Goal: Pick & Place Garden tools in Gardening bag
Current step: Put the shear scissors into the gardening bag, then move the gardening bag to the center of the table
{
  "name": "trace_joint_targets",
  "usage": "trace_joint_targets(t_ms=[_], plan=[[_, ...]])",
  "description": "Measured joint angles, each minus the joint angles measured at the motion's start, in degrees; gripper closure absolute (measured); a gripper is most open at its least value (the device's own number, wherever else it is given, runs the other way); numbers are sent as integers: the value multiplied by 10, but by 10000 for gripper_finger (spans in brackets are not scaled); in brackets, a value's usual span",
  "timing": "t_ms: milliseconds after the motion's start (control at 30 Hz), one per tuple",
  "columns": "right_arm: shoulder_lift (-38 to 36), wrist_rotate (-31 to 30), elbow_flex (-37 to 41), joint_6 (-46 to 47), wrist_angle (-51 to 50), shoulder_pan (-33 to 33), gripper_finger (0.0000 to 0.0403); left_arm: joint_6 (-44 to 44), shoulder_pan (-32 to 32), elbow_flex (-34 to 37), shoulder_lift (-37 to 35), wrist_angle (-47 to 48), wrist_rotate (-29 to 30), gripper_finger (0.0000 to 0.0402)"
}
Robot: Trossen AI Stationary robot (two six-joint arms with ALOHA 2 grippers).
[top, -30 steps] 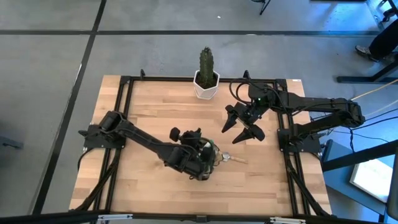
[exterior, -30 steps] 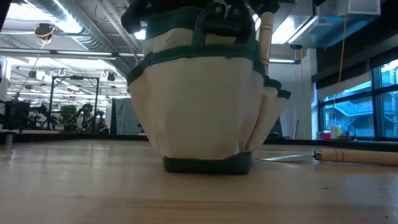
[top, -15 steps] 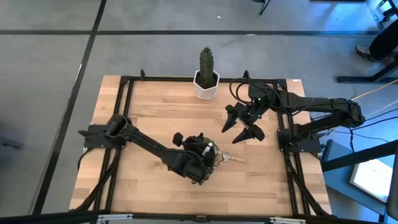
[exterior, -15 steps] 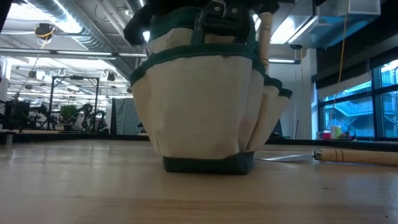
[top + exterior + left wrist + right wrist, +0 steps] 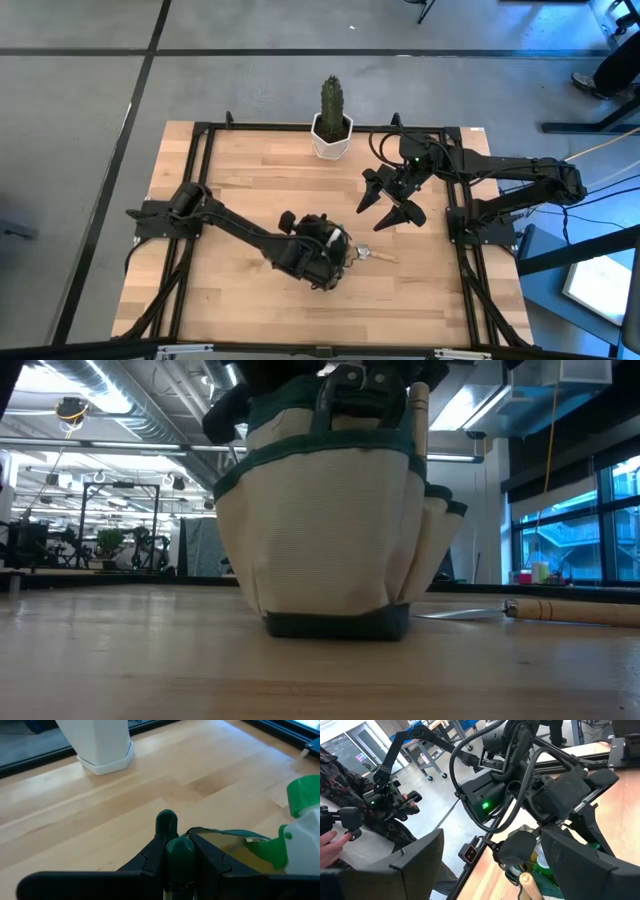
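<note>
Gardening bag [image 5: 330, 535]: near table centre, upright. Left gripper [image 5: 322, 247]: over its top, fingers narrowly parted, clamped on green handle [image 5: 172, 842]. Trowel [image 5: 560, 610]: flat, just beside bag. Right gripper [image 5: 390, 200]: farther back, spread wide, empty. Cactus [image 5: 331, 103]: far edge.

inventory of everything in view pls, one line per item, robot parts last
gardening bag: 1, tan with dark green trim, table centre-front, under the left gripper
sprayer: 1, green and white, in the bag
wooden handle: 1, pale wood, sticking up from the bag
wooden-handled tool: 1, lying on the table beside the bag
cactus: 1, green, in a white pot, table's far edge
person: 1, beyond the table, holding controllers
left gripper: over the bag, closed on a green-tipped item
right gripper: open, hovering right of centre
</note>
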State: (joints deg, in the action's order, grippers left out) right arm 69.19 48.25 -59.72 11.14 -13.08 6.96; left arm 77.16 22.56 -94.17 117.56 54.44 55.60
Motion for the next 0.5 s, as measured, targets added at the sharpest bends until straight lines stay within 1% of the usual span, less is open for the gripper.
trace_joint_targets(t_ms=[100,133,267,333,400,500], plan=[[0,0,0,0,0,0,68,5,5,1,-4,7,7,337],[0,0,0,0,0,0,68,7,7,1,-5,10,10,330],[0,7,0,2,0,0,68,35,15,2,-24,38,8,280],[0,17,0,2,0,0,68,52,17,2,-33,63,2,266],[0,18,0,0,0,0,68,64,20,2,-44,80,4,261],[0,18,0,0,2,0,68,67,24,2,-60,97,24,265]])
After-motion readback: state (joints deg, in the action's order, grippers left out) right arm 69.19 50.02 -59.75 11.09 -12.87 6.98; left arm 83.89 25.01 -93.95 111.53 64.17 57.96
